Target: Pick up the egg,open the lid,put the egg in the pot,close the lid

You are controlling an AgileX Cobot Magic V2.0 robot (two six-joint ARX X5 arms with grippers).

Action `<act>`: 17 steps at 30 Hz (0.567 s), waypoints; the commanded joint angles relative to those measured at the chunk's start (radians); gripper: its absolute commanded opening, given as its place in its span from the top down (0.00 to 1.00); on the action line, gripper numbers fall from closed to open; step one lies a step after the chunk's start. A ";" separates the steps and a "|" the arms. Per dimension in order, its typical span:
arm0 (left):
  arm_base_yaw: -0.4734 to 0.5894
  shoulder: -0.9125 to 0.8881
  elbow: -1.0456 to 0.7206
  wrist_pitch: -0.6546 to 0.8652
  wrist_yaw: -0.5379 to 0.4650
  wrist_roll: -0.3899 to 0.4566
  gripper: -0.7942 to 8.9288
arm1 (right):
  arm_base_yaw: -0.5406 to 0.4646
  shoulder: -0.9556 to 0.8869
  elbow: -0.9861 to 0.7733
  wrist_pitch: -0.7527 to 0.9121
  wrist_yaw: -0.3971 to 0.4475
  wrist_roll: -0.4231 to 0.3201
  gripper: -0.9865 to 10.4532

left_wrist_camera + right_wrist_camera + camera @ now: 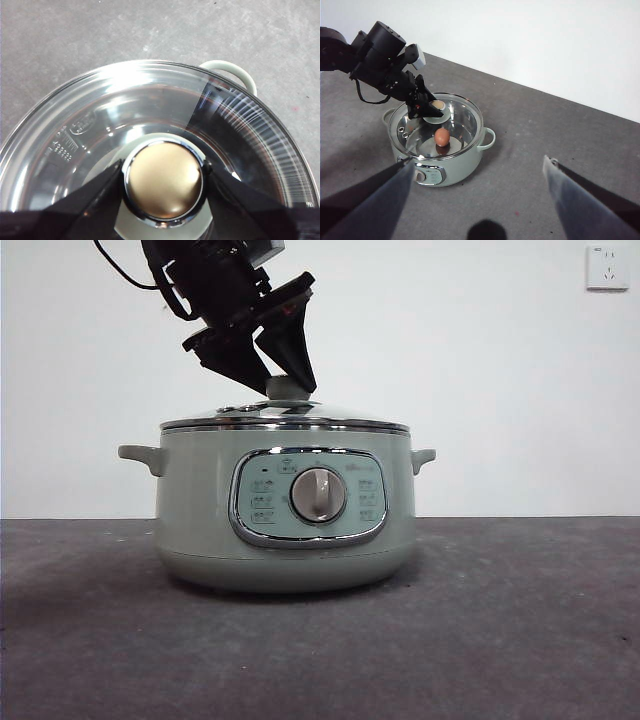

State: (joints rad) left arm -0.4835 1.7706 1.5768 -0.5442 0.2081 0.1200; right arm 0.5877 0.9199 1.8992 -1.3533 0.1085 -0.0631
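Note:
The sage-green pot (285,540) stands on the table with the glass lid (285,418) seated flat on its rim. My left gripper (283,380) comes down from the upper left, its two jaws pressed against either side of the lid's knob (163,180). In the right wrist view the brown egg (442,136) lies inside the pot (465,162), seen through the lid (465,112), with the left gripper (427,111) at the knob. My right gripper (477,161) hangs high above the table, open and holding nothing.
The pot's side handles (140,455) stick out to both sides. A dark grey table top (500,620) spreads around the pot, with a white wall behind and a wall socket (607,267) at the top right.

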 commanded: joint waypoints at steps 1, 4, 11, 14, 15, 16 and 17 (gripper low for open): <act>-0.002 0.000 0.007 -0.003 0.001 0.003 0.55 | 0.000 -0.002 -0.006 -0.023 0.004 0.008 0.53; -0.002 0.000 0.007 0.002 0.001 0.003 0.53 | 0.000 -0.002 -0.006 -0.023 0.005 0.009 0.53; 0.000 -0.005 0.012 0.012 0.001 0.003 0.53 | 0.000 -0.002 -0.006 -0.022 0.004 0.011 0.53; 0.001 -0.013 0.019 0.005 0.001 -0.010 0.53 | 0.000 -0.002 -0.006 -0.022 0.004 0.011 0.53; 0.001 -0.018 0.021 0.002 0.002 -0.012 0.53 | 0.000 -0.002 -0.006 -0.022 0.004 0.011 0.53; 0.001 -0.027 0.023 -0.003 0.001 -0.012 0.53 | 0.000 -0.002 -0.006 -0.023 0.004 0.011 0.53; 0.001 -0.036 0.023 -0.006 0.001 -0.012 0.53 | 0.000 -0.002 -0.006 -0.022 0.004 0.011 0.53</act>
State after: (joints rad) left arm -0.4835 1.7527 1.5898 -0.5503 0.2081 0.1181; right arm 0.5877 0.9199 1.8992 -1.3533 0.1085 -0.0631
